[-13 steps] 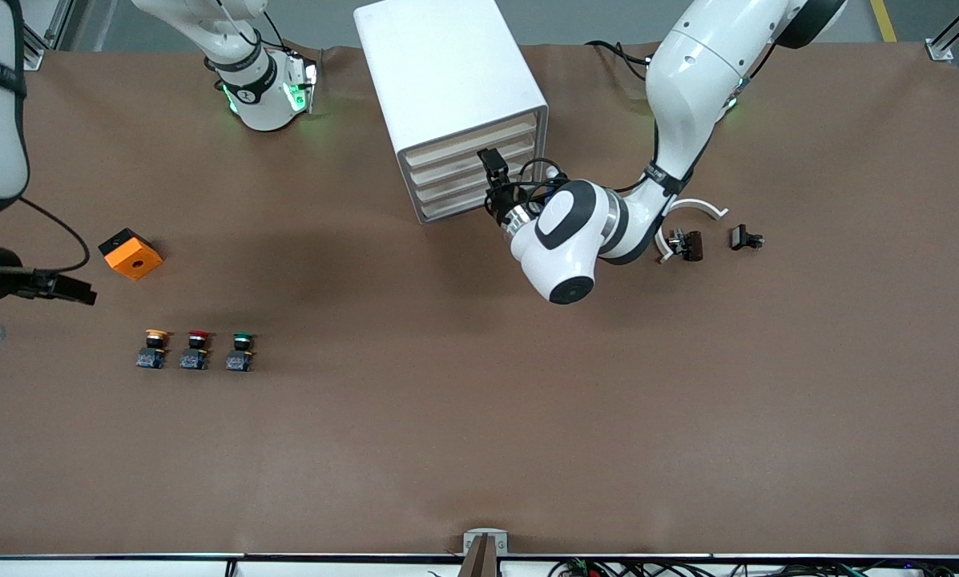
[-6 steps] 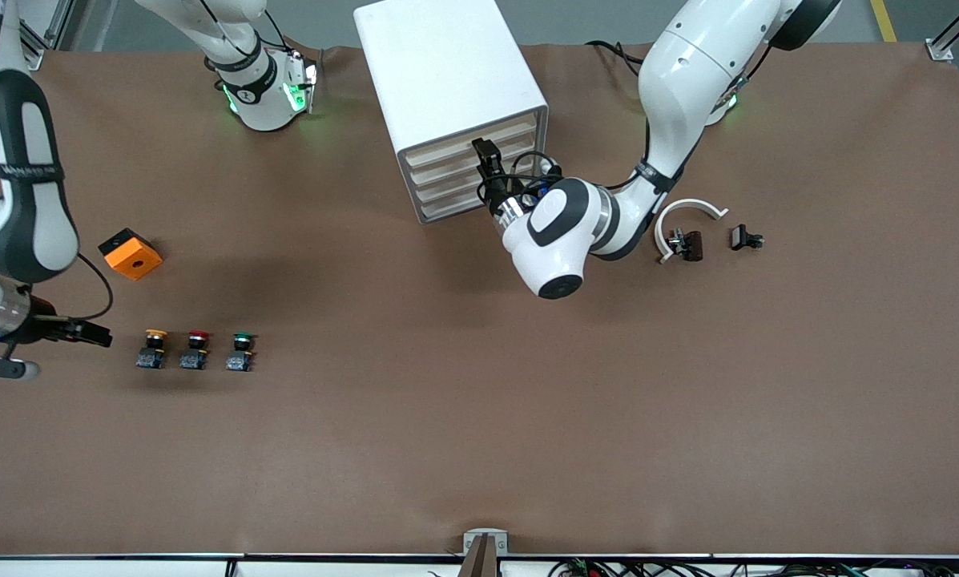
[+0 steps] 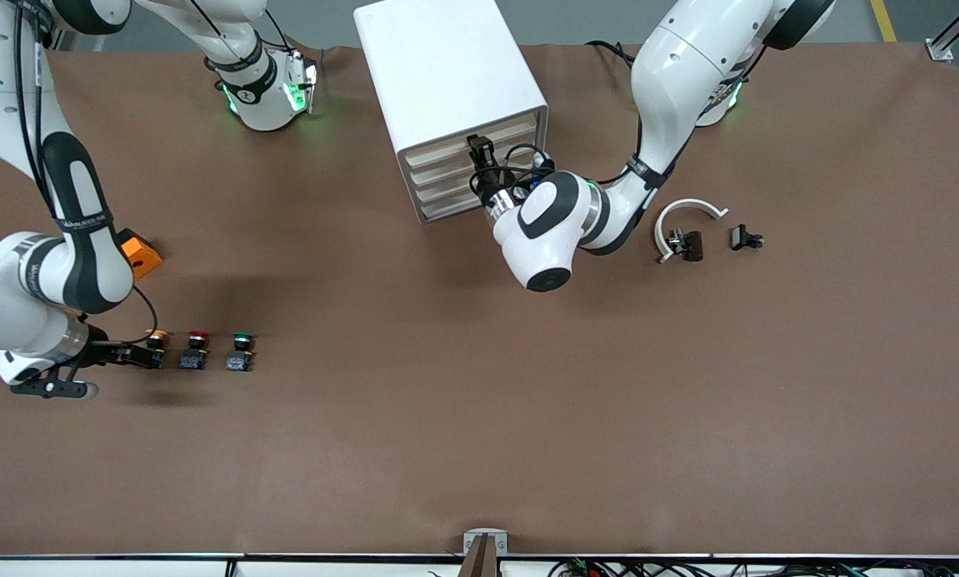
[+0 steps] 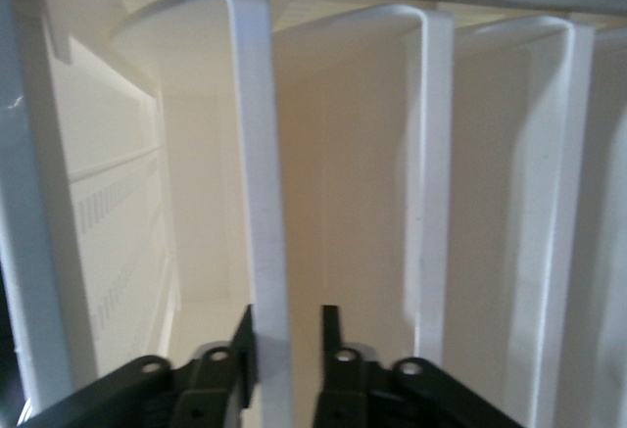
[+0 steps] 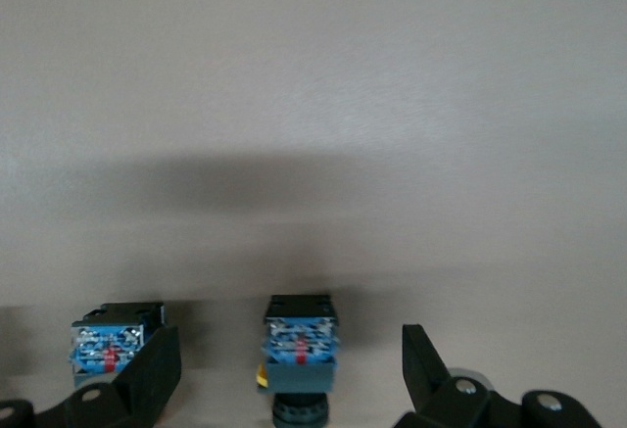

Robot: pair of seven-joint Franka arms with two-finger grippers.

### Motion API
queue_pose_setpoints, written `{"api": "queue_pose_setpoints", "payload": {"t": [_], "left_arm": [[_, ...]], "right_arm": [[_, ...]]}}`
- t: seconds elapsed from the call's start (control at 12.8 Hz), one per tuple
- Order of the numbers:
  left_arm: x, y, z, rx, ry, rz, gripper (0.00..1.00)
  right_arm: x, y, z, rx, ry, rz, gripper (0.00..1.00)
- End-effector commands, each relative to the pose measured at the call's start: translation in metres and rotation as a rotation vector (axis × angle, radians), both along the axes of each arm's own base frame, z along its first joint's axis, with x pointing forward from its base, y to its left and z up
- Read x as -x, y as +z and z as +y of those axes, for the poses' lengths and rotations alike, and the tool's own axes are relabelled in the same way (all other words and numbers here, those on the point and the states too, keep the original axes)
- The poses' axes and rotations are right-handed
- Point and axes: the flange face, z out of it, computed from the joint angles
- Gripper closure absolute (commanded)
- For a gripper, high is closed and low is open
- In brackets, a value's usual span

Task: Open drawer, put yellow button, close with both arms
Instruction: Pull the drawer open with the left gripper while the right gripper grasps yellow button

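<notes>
The white cabinet (image 3: 447, 72) stands near the arms' bases, all four drawers shut. My left gripper (image 3: 479, 154) is at the drawer (image 3: 455, 138) fronts. In the left wrist view it (image 4: 287, 350) is open, its fingers (image 4: 331, 335) straddling the white handle lip (image 4: 260, 203) of the uppermost drawer. The yellow button (image 3: 156, 340) stands at the right arm's end of the table, first in a row of three. My right gripper (image 3: 137, 355) is low beside it. In the right wrist view it (image 5: 289, 374) is open, with the yellow button (image 5: 300, 355) between its fingers (image 5: 152, 369), untouched.
A red-capped button (image 3: 197, 346) and a green-capped button (image 3: 242, 348) stand beside the yellow one; the red one (image 5: 113, 340) is close to one right finger. An orange block (image 3: 144, 255) lies partly under the right arm. A white curved piece (image 3: 691, 210) and small black parts (image 3: 745, 237) lie toward the left arm's end.
My right arm has swung in from the table's end and lowered its gripper around the yellow button. My left gripper has stayed near the uppermost drawer's handle.
</notes>
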Motion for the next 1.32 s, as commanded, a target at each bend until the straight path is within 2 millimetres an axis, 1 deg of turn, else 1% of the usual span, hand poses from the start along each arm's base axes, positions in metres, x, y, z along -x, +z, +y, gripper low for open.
{"api": "queue_pose_setpoints", "payload": {"t": [0.0, 0.23, 0.39, 0.47, 0.62, 0.7, 0.78, 0.86, 0.93, 1.01, 1.09, 1.25], "left_arm": [[-0.007, 0.000, 0.001, 0.012, 0.013, 0.008, 1.00], [-0.011, -0.001, 0.004, 0.005, 0.023, 0.011, 1.00], [-0.022, -0.004, 0.015, 0.003, 0.048, 0.011, 1.00], [-0.024, -0.006, 0.018, -0.001, 0.052, 0.012, 1.00], [-0.038, -0.005, 0.023, 0.006, 0.072, 0.000, 1.00], [-0.042, -0.003, 0.024, 0.010, 0.076, -0.007, 1.00], [-0.050, 0.001, 0.027, 0.016, 0.087, -0.016, 1.00], [-0.054, 0.000, 0.032, 0.017, 0.094, -0.019, 1.00], [-0.060, 0.001, 0.038, 0.019, 0.106, -0.021, 1.00], [-0.068, 0.000, 0.046, 0.012, 0.117, -0.029, 1.00], [-0.071, 0.001, 0.048, 0.013, 0.123, -0.032, 1.00], [-0.084, 0.006, 0.055, 0.016, 0.143, -0.053, 1.00]], "right_arm": [[-0.003, -0.005, 0.000, -0.018, 0.019, -0.004, 0.00], [-0.003, -0.017, 0.001, -0.013, 0.021, -0.015, 0.00], [-0.001, -0.025, 0.000, -0.015, 0.019, -0.006, 0.00], [0.000, -0.029, 0.003, -0.016, 0.023, 0.001, 0.00], [0.001, -0.032, 0.005, -0.018, 0.025, 0.007, 0.00], [0.002, -0.033, 0.006, -0.018, 0.029, 0.012, 0.00], [0.008, -0.040, 0.006, -0.022, 0.030, 0.028, 0.00], [0.010, -0.043, 0.007, -0.023, 0.039, 0.034, 0.00], [0.012, -0.043, 0.005, -0.025, 0.069, 0.042, 0.25], [0.014, -0.043, 0.001, -0.027, 0.078, 0.047, 0.71], [0.016, -0.044, -0.002, -0.028, 0.071, 0.048, 1.00], [0.015, -0.042, -0.002, -0.028, 0.071, 0.048, 1.00]]}}
